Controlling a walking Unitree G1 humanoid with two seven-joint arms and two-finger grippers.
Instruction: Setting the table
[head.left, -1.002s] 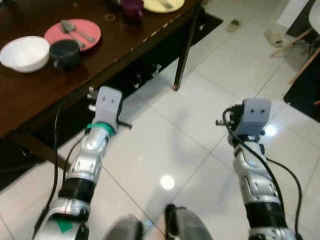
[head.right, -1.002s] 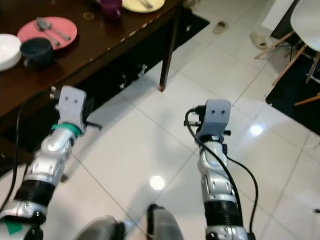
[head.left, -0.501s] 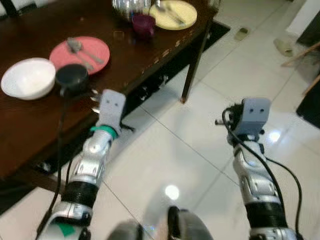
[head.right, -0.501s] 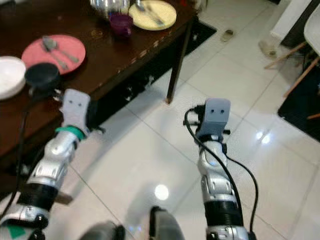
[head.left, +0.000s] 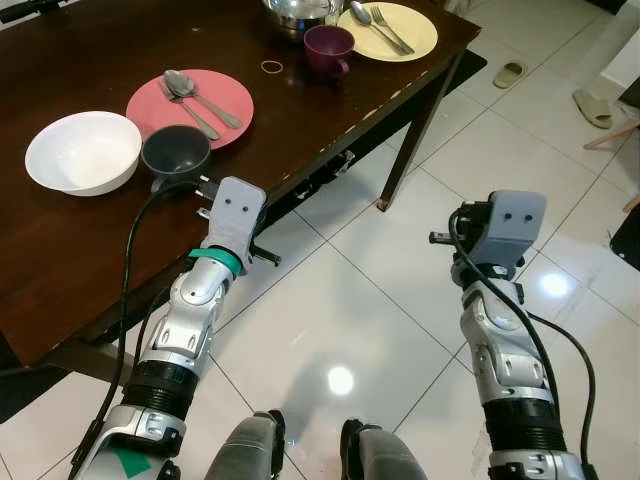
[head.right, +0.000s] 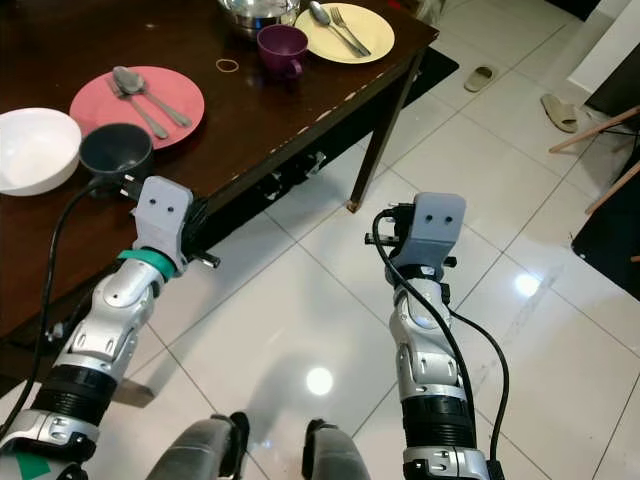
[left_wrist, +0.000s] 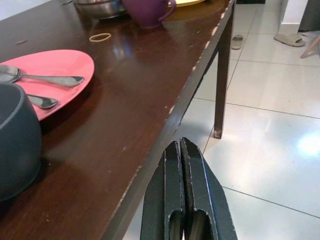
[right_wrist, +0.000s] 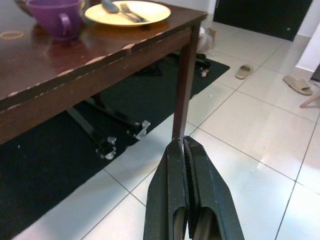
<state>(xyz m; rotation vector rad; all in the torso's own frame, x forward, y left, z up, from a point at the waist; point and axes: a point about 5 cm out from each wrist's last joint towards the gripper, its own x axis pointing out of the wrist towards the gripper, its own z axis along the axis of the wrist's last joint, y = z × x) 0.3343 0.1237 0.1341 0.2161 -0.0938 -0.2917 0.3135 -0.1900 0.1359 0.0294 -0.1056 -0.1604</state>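
My left gripper (left_wrist: 183, 150) is pressed together, empty, level with the near edge of the dark wooden table (head.left: 60, 245). My right gripper (right_wrist: 186, 150) is also pressed together, empty, out over the white tiled floor (head.left: 330, 300) and well apart from the table's corner leg (right_wrist: 182, 85).

Nearest on the table: grey cup (head.left: 176, 154), with a white bowl (head.left: 83, 151) just beside it. Behind the cup, a pink plate (head.left: 190, 100) carries a spoon and a fork. A rubber band (head.left: 271, 67) lies beyond.

Farthest: purple mug (head.left: 329, 49), a yellow plate (head.left: 387, 30) bearing a spoon and fork (head.left: 380, 24), and a metal bowl (head.left: 300, 12).
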